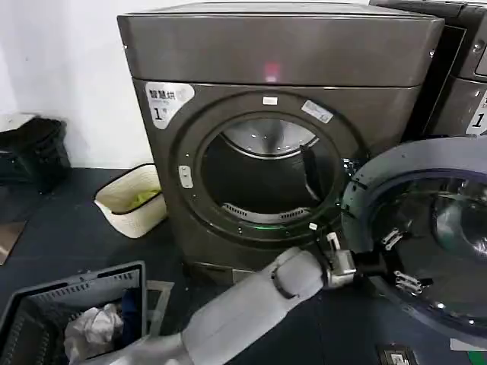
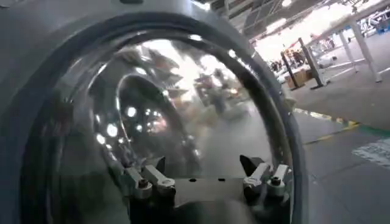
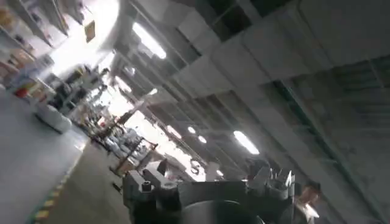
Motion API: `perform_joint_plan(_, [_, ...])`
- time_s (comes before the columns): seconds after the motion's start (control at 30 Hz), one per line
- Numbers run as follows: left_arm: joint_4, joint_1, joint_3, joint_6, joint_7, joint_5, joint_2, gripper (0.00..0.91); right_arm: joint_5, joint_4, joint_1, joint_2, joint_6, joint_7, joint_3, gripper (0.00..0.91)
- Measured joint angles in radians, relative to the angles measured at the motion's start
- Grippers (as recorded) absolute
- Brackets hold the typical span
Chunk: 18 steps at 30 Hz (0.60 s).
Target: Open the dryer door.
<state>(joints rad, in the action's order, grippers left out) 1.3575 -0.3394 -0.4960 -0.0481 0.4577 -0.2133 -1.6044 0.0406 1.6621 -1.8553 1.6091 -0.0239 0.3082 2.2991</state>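
Dryer door [image 1: 426,228] swung wide open, hanging off the right side of the dryer [image 1: 274,137], grey inner face and glass bowl toward the camera, plane standing roughly upright. Left gripper [image 1: 392,262] against that inner face, fingers [image 2: 143,182] spread apart, pinching nothing. Drum mouth up and to the left of the gripper. Risk: pushing further strains the hinge or knocks the neighbouring machine [image 1: 456,68]. Right gripper [image 3: 207,189] raised toward the ceiling, fingers apart, idle.
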Motion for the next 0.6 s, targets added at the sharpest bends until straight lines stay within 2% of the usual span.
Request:
perform_joint_plan(0.17, [-0.042,0.009,0.004,0.005,0.0,0.0,-0.005,0.907,-0.006,-0.016,-0.004,0.0,0.001,-0.006,0.0,0.907])
perform_joint_plan(0.33, [-0.072,0.011,0.019,0.02,0.001,0.002,-0.005,0.907,-0.043,-0.037,-0.002,-0.019,0.023,-0.001,0.0,0.907])
perform_joint_plan(0.6, [-0.11,0.022,0.041,0.028,-0.013,-0.011,-0.005,0.907,-0.043,-0.051,-0.009,-0.036,0.029,-0.001,0.001,0.907])
